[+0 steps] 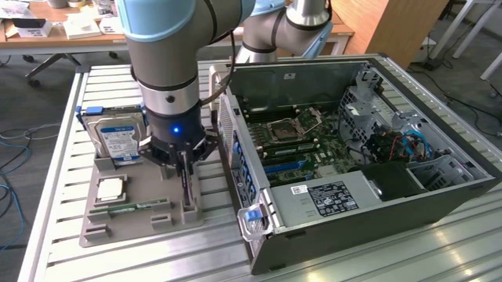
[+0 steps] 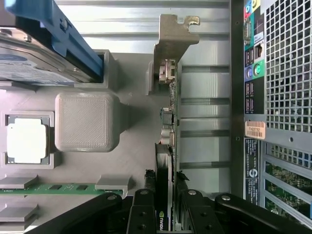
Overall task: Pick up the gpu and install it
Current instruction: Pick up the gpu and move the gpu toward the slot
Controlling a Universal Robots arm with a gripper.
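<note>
The arm comes down from the upper left of the exterior view and its gripper [image 1: 182, 167] sits low over a grey holder tray [image 1: 133, 226] in the lower left of the frame. The gpu [image 1: 187, 191] stands on its long edge in a slot at the tray's side nearest the computer case [image 1: 368, 205], directly beneath the gripper. In the wrist view the gpu [image 2: 169, 117] is seen edge-on, a thin card with its silvery bracket [image 2: 170, 44] at the end away from the gripper [image 2: 165, 178]. The two black fingers [image 2: 144, 204] flank the card, one against each face, so the pincer is narrowed onto the gpu (a small green logo shows on the card between them). The card's lower edge is seated in the tray.

On the tray [image 2: 131, 156], toward the exterior view's left of the gpu, a hard drive [image 1: 117, 140] with a blue-white label stands upright in a blue carrier, a square processor [image 1: 110, 188] lies flat in its recess, and a green memory stick [image 1: 129, 207] lies along a slot nearer the camera. The wrist view shows the same hard drive [image 2: 34, 63], processor [image 2: 27, 140] and memory stick [image 2: 48, 187].

The case fills the right half of the exterior view, side panel off, with the motherboard [image 1: 298, 138] exposed. Tray and case rest on a slatted metal table [image 1: 63, 176].
</note>
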